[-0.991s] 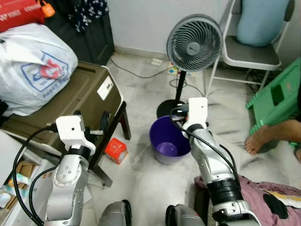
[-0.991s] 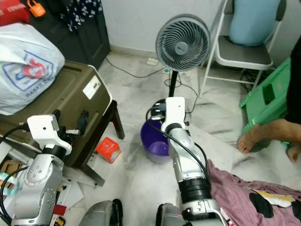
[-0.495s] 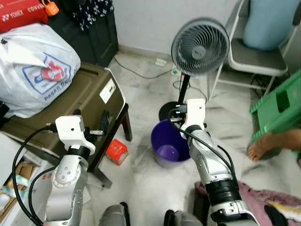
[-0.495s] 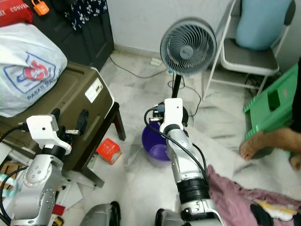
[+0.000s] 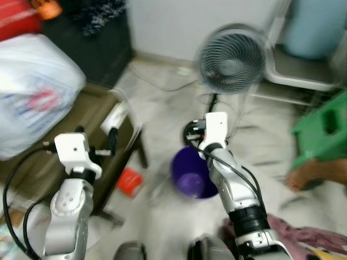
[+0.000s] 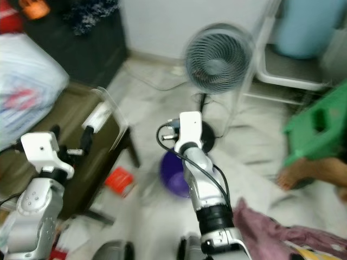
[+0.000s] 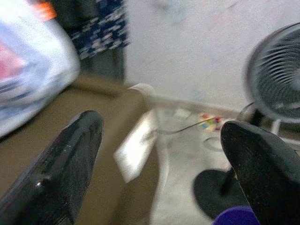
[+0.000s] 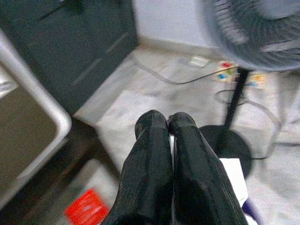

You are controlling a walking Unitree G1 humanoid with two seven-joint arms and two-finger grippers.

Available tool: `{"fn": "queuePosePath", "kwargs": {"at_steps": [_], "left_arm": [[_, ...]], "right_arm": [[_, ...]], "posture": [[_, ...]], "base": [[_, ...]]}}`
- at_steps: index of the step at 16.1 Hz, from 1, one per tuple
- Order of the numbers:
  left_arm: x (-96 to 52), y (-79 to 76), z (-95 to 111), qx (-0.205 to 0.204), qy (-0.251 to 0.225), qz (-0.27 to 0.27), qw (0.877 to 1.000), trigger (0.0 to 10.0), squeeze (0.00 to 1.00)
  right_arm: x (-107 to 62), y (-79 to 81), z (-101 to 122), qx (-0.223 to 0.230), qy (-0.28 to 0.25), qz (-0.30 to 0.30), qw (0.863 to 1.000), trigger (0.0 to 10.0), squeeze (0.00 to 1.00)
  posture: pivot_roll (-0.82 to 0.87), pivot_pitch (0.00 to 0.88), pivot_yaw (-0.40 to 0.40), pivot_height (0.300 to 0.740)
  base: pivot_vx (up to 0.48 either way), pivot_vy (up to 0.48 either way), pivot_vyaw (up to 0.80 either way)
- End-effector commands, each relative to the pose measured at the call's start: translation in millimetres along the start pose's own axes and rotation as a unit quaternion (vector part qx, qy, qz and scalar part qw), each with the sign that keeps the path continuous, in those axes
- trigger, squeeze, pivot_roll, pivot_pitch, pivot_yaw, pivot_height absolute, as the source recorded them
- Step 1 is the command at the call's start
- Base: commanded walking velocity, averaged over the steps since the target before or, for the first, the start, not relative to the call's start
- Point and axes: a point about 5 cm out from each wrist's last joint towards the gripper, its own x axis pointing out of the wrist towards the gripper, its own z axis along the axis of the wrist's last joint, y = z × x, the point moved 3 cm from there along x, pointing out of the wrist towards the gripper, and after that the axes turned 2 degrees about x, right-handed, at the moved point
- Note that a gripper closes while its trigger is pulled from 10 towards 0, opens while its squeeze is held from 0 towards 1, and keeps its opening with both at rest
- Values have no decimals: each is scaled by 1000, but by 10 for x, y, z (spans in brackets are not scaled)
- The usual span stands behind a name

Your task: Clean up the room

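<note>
Best to hold steady beside the brown trunk and the fan before releasing; centre the right gripper over the purple bucket on the floor below it, then part the fingers. Left gripper spread wide and empty; small red box loose on the floor near the bucket; right gripper pinched shut on what looks like a white scrap, flat and papery.

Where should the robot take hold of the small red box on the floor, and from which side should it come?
Probably from above, closing on two opposite side faces of the red box. It lies flat on the floor between the brown table and the purple bucket, so its top is free. The left gripper, with jaws open, is the nearer one. Blur hides the box's exact angle.
</note>
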Motion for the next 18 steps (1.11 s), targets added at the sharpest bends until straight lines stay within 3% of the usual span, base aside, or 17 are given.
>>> {"fn": "queuePosePath", "kwargs": {"at_steps": [1,4,8,12,16,18], "left_arm": [[-31,-37,-43,0,9,-6,1000,10000,0],[-23,-11,-67,5,17,9,1000,10000,0],[-41,-25,-28,12,5,-10,1000,10000,0],[-153,-115,-11,43,8,-87,995,10000,0],[-241,-78,-20,60,20,-117,991,10000,0],[-378,-83,19,62,31,-138,988,10000,0]], "right_arm": [[-12,-86,-13,2,0,-13,1000,10000,0],[-9,-81,-17,3,0,-13,1000,10000,0],[-15,-108,-21,-1,3,-26,1000,10000,0],[-106,-491,-268,2,80,-149,986,10000,0],[-209,-771,-284,-27,81,-207,975,10000,0],[-271,-911,-258,-41,79,-234,968,10000,0]], "posture": [[87,130,19,740],[90,131,19,740],[92,131,20,740],[104,135,27,740],[99,152,55,740],[109,187,84,740]], "base": [[337,0,0],[0,0,0],[0,0,0],[0,0,0],[0,0,0],[0,0,0]]}}
